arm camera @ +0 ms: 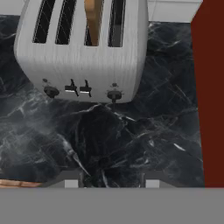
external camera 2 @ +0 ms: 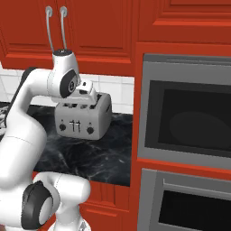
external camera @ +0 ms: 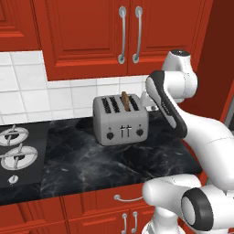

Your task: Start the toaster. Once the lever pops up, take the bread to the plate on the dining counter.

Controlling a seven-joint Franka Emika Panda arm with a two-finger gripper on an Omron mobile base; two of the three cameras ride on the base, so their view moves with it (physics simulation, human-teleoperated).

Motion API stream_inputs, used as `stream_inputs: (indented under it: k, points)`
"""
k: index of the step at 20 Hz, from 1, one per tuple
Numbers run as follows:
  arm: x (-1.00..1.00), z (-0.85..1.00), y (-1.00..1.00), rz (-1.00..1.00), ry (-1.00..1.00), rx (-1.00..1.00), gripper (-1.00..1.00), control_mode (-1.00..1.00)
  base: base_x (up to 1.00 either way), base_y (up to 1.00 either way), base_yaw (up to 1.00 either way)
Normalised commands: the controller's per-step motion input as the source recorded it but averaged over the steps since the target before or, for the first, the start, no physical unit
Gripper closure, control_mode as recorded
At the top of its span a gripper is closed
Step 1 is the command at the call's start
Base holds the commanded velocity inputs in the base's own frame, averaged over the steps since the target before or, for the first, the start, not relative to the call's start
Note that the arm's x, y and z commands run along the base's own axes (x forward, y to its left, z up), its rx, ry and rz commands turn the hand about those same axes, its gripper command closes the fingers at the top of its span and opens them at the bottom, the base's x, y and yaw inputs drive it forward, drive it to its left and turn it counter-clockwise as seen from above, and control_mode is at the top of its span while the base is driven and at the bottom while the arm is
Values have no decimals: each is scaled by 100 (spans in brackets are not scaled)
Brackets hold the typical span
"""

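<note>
Front of boxy silver-grey metal toaster [external camera: 120, 120]: bare black marble worktop [external camera: 105, 160], open.
Above: red wall cabinets [external camera: 123, 32] overhang.
Right side: tall red panel [arm camera: 209, 87] blocks.
Left: stove burners [external camera: 16, 151].

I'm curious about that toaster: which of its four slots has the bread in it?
The third slot from the left as you face the knobs on the toaster. The bread sticks up from it; the other three are dark and empty.

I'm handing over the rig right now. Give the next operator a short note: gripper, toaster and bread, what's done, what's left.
Gripper: jaws partly apart, holding nothing, hanging above the black marble countertop in front of the toaster.
Bread: standing upright in a slot right of the toaster's middle, top sticking out.
Done: arm brought up to the toaster.
Left: whether the lever has been pressed can't be told; start it if not, wait for the pop, then carry the bread to the plate.
</note>
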Motion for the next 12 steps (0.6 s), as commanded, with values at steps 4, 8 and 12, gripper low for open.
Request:
stream_inputs:
  k: [4, 8, 12]
  points:
    - [0, -15, 0, 0, 0, 0, -100, -100, 0, 0, 0]
    - [0, -44, 23, 0, 0, 0, -100, -100, 0, 0, 0]
    - [0, -37, 31, 0, 0, 0, -100, -100, 0, 0, 0]
